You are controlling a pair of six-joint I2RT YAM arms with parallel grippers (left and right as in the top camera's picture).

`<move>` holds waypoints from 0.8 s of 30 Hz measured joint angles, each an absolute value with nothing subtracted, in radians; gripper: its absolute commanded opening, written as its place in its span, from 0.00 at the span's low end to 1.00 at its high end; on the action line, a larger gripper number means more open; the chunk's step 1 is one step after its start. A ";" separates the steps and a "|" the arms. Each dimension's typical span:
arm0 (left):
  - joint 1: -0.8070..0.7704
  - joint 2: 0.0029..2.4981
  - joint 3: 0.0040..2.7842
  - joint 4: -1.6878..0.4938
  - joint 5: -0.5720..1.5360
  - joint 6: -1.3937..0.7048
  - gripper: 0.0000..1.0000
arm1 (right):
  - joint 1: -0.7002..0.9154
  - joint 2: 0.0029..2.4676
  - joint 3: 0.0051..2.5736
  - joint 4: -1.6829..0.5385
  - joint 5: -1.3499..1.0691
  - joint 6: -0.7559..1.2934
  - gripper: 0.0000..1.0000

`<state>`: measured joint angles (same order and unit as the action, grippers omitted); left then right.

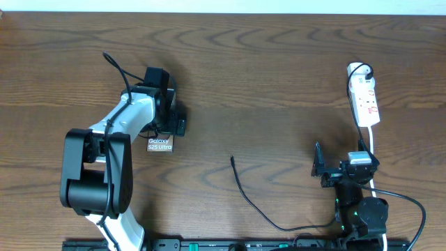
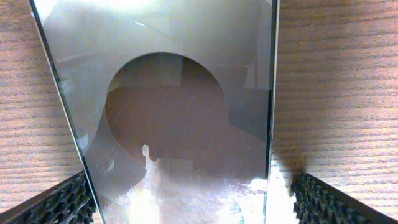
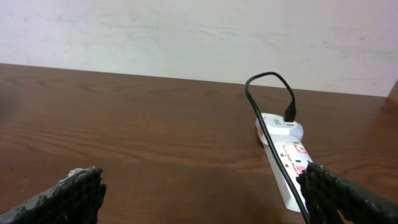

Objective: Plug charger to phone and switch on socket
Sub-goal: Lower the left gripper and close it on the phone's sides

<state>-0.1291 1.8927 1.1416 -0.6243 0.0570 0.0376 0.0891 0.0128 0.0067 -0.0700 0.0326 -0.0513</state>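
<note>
while the left fingers (image 2: 62, 199) stand wide apart astride the flat dark phone (image 1: 159, 145) at nine o'clock on the brown wooden counter (image 1: 279, 63), gripping nothing, the right fingers (image 3: 74, 193) gape empty at four; thin black charger cable (image 1: 245, 196) lies at six, narrow white socket strip (image 1: 365, 101) at two.

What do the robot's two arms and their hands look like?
The left arm has white shells with bulky black joint housings and a thin black cable along it. The right arm is mostly black, with small green lights. Both the left hand and right hand are black, with finely textured black finger pads.
</note>
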 measured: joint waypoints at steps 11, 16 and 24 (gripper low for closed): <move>-0.129 1.893 1.142 -0.624 0.057 0.038 0.96 | 0.089 0.013 0.007 -0.070 0.032 -0.051 0.99; -0.129 1.893 1.142 -0.625 0.057 0.038 0.93 | 0.089 0.013 0.007 -0.070 0.032 -0.051 0.99; -0.129 1.893 1.142 -0.629 0.057 0.038 0.89 | 0.089 0.013 0.007 -0.070 0.033 -0.051 0.99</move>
